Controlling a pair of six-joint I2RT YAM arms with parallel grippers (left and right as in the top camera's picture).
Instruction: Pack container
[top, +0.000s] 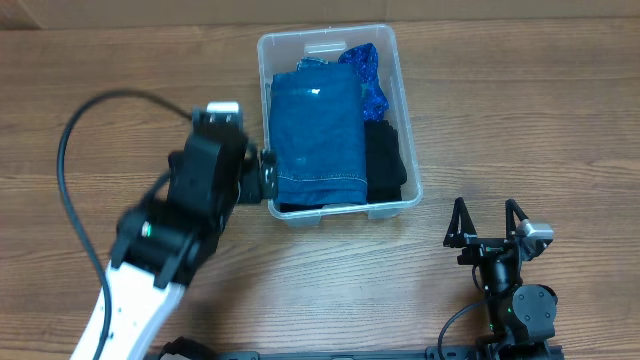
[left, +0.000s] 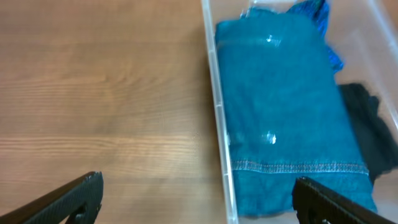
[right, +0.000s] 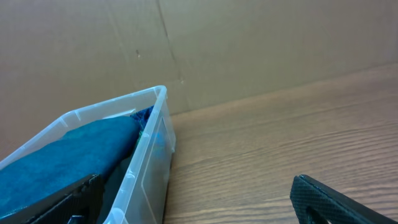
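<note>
The clear plastic container (top: 408, 120) stands at the back middle of the table. It holds folded blue jeans (top: 318, 140), a bright blue patterned garment (top: 367, 75) and a black garment (top: 384, 160). My left gripper (top: 264, 172) is open and empty at the container's front left corner. In the left wrist view its fingers (left: 196, 186) sit either side of the container's left wall (left: 214, 93), with the jeans (left: 286, 112) inside. My right gripper (top: 487, 215) is open and empty, right of the container's front. The right wrist view shows the open fingers (right: 196, 186) and the container's wall (right: 149, 162).
A black cable (top: 70, 150) loops over the table at the left. A brown cardboard wall (right: 249, 43) stands behind the table. The wooden table (top: 520, 110) spreads out on both sides of the container.
</note>
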